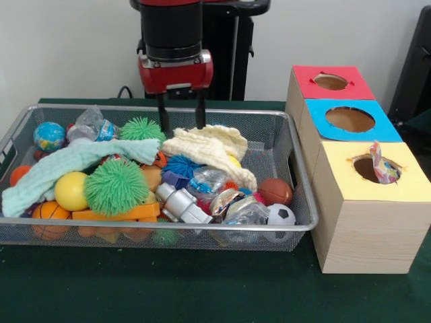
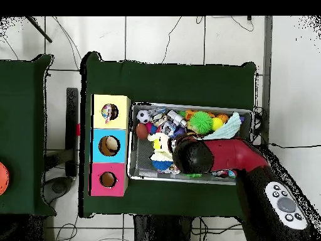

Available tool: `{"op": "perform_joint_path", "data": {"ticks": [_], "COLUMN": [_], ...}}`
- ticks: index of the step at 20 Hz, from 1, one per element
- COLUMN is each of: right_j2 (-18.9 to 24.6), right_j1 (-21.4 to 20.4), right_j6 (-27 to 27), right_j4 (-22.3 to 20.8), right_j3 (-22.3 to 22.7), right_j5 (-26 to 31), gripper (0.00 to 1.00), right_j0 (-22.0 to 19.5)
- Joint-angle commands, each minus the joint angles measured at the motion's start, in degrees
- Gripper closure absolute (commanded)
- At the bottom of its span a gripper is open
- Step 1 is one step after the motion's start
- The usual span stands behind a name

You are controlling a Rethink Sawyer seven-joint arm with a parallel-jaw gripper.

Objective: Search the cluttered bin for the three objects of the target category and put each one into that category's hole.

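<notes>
The wire-mesh bin (image 1: 81,226) is full of toys and cloths; it also shows in the overhead view (image 2: 191,107). My gripper (image 1: 182,116) hangs over the inside of the bin, beside a cream cloth (image 1: 209,148). It is open and empty. In the overhead view the arm's wrist (image 2: 188,155) hides it. One patterned soft piece (image 1: 384,165) sticks out of the yellow-topped box's hole (image 1: 367,168), resting on its rim. That hole also shows in the overhead view (image 2: 110,112). I see no other patterned piece clearly in the clutter.
A blue-topped box (image 1: 350,120) and a red-topped box (image 1: 331,82) stand behind the yellow one. The bin holds two green spiky balls (image 1: 116,186), a mint cloth (image 1: 74,161), a yellow ball (image 1: 71,190), a small soccer ball (image 1: 281,215) and foil packets (image 1: 246,212).
</notes>
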Motion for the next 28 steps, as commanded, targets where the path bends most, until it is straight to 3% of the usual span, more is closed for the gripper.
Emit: {"op": "perform_joint_path", "data": {"ticks": [1,5,13,21,22,28], "right_j2": [-4.8,-8.3,-13.1,-14.1,-13.5,-14.5], "right_j1": [6.1,12.5,21.7,27.5,27.8,25.7], "right_j6": [7.1,8.0,8.0,5.6,5.1,5.6], "right_j4": [-4.0,-6.7,-6.5,-5.6,-5.5,-4.4], "right_j3": [0.6,-1.7,-8.0,-11.4,-11.3,-9.2], "right_j5": [-5.2,-12.3,-21.5,-28.6,-29.4,-29.5], "gripper": [0.00,0.00,0.00,0.00,1.00,1.00], "right_j0": [2.9,3.9,5.9,5.9,5.3,5.7]}}
